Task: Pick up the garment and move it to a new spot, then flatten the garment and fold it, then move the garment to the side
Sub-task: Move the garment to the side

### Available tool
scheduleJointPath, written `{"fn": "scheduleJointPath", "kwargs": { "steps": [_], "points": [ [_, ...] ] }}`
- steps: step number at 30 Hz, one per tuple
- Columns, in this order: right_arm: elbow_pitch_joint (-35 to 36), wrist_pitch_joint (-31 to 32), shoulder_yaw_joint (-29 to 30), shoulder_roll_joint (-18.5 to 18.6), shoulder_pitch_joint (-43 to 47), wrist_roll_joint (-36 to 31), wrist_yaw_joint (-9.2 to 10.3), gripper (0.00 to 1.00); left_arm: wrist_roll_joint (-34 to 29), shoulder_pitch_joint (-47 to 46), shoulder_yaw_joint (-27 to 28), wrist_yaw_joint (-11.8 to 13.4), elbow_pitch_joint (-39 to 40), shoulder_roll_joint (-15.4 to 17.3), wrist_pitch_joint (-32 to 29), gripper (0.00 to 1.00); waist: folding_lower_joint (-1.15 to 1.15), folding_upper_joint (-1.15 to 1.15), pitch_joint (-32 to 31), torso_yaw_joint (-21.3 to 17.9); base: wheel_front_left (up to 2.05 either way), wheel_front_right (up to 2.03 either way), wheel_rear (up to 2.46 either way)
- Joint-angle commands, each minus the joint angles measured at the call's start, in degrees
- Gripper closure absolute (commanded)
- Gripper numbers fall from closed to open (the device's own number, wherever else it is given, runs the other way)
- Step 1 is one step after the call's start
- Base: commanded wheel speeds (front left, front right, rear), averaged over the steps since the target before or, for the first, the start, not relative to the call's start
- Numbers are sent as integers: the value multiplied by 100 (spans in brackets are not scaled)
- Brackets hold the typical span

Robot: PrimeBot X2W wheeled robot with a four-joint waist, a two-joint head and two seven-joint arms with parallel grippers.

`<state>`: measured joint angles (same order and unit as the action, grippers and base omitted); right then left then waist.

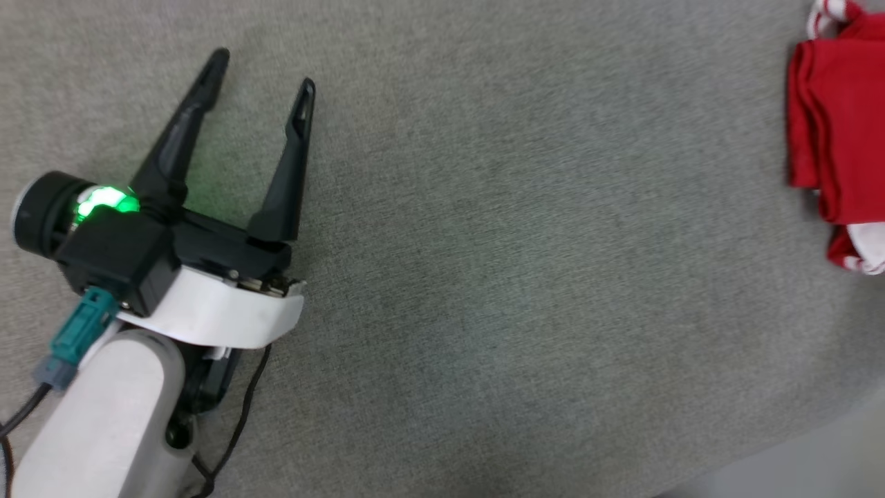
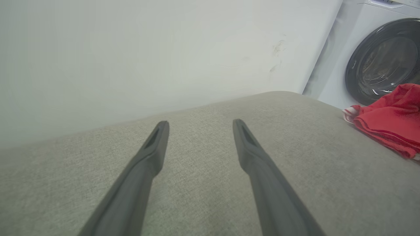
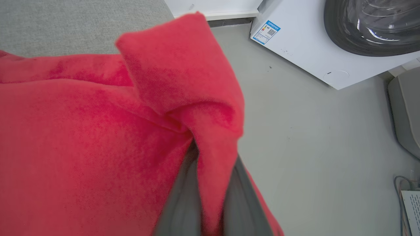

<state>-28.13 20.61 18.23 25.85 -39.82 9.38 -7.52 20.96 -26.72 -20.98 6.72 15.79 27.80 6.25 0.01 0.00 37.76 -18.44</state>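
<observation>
So the left end effector [image 1: 263, 70] is spread wide with nothing in it, hovering over the bare left part of the grey fabric surface [image 1: 525, 277]. The garment [image 1: 840, 117] is bunched in red layers way over at that surface's right edge, white striped trim poking out at both ends. The right end effector [image 3: 215, 164] is pinched tight on a fold of it, fabric squeezed between the fingers [image 3: 183, 200]. Can't really tell if the bundle is lifted or resting. A washing machine [image 3: 328, 42] stands on the floor [image 3: 311, 147] beyond that edge.
</observation>
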Motion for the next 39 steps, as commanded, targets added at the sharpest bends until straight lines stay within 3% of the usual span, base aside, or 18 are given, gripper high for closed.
{"fn": "scheduleJointPath", "kwargs": {
  "steps": [1, 2, 4, 11, 16, 24, 33, 39],
  "points": [
    [-80, -188, 97, -98, -195, -82, 7, 98, -45, -109, 23, -10, 64, 59, -32, 0, -1, 0, 304, 42, 0, 0, 0],
    [-139, -287, 134, -135, -231, -155, 7, 71, -57, -123, 38, -3, 90, 83, -44, 0, -1, 0, 355, 59, 0, 0, 0],
    [-274, -504, 204, -223, -333, -256, 7, 0, -59, -156, 58, 0, 116, 118, -55, 0, -1, 0, 423, 87, 0, 0, 0],
    [-692, -1194, 412, -267, -391, -615, 7, 0, 19, -25, 46, 31, -26, 77, 71, 0, -1, 0, 276, 207, 0, 0, 0],
    [-548, -1551, 488, -221, -165, -761, 7, 0, 94, 144, 39, 67, -213, -9, 233, 0, -1, 0, -94, 304, 0, 0, 0],
    [459, -1851, 43, -207, 1104, -373, 7, 0, 395, 952, 56, 264, -836, -284, 590, 0, -1, 0, -1472, 663, 0, 0, 0],
    [1289, -2137, -581, -810, 2371, 41, 7, 0, 771, 1759, 229, 472, -1311, -646, 796, 0, -1, 0, -2587, 1174, 0, 0, 0],
    [1954, -2224, -892, -1415, 2951, 52, 6, 0, 848, 2087, 460, 559, -1482, -610, 857, 0, -1, 0, -2940, 1529, 0, 0, 0]
  ]
}}
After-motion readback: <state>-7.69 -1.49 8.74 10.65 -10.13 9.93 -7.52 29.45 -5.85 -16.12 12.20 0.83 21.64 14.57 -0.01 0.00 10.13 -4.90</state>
